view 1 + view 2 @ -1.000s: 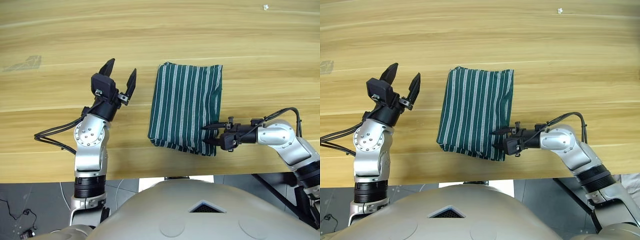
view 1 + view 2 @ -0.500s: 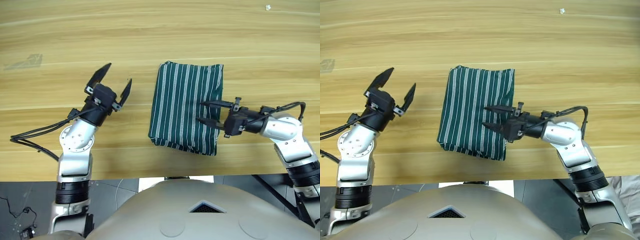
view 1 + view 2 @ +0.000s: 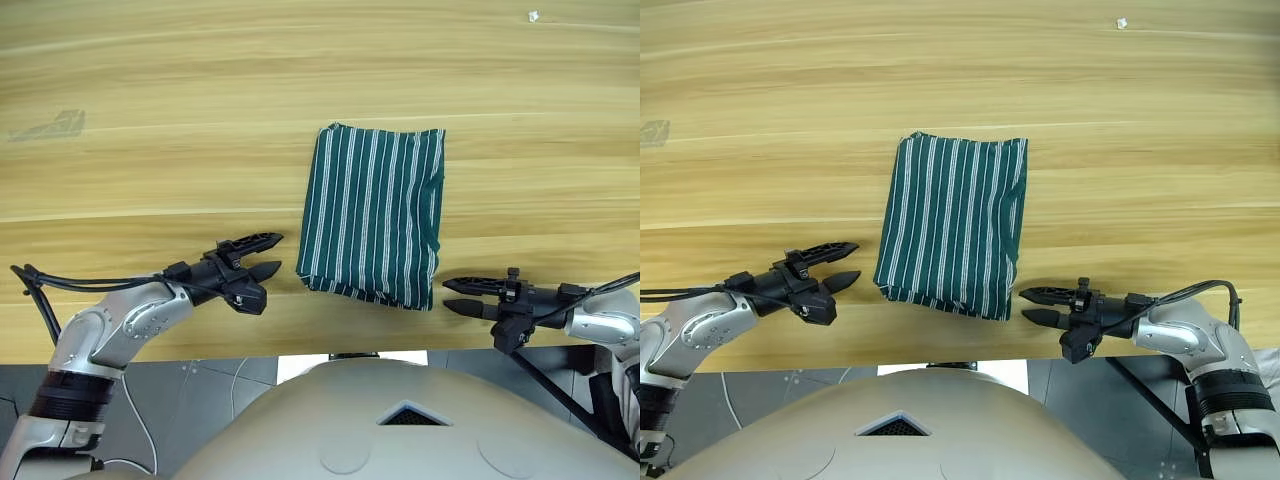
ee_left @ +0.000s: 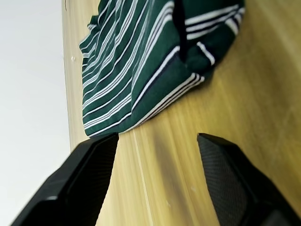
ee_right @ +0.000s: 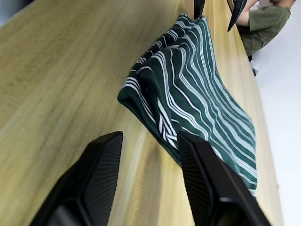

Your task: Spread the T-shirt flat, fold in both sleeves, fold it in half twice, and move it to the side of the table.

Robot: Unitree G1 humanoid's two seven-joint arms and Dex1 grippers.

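Folded T-shirt point(image 3: 372, 213) on wooden table point(image 3: 150, 80)

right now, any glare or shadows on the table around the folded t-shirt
Left eye view: soft, even light on the table, no hard glare; a thin shadow runs under the T-shirt along its near edge. Left wrist view: a dark, soft shadow streak lies on the wood between the fingers, just short of the shirt's corner.
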